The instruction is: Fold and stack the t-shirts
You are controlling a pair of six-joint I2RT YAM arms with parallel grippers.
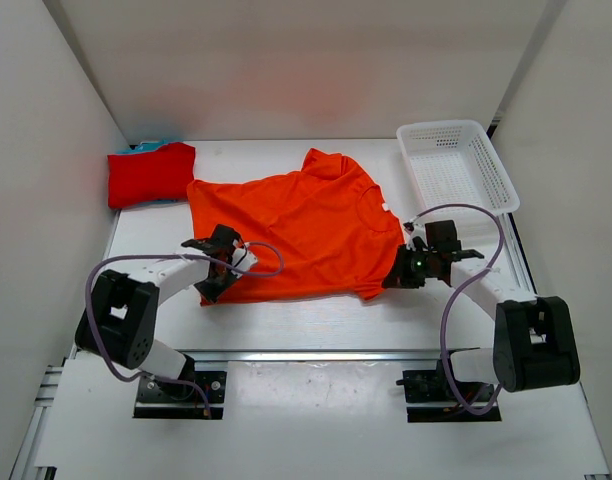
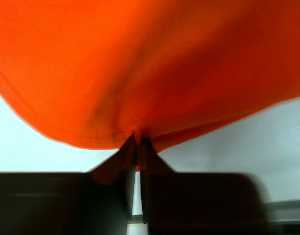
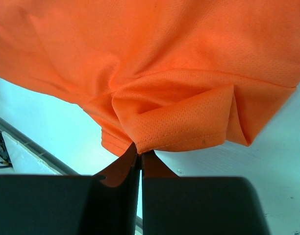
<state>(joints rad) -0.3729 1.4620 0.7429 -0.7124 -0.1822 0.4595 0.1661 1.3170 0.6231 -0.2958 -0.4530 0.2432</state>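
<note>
Near field: the left arm reaches toward 2 o'clock, its left gripper [image 2: 138, 146] pressed together on the near hem of the orange t-shirt [image 1: 296, 225]. The right arm bends toward 10 o'clock, its right gripper [image 3: 140, 152] pinching the shirt's near right edge. The shirt lies spread mid-table, collar toward 3 o'clock. Far field: at 10 o'clock, a folded red t-shirt [image 1: 151, 177] rests on a teal t-shirt [image 1: 146, 147]; at 2 o'clock, a white basket [image 1: 506, 186].

Bright, even light — left wrist view blurred
</note>
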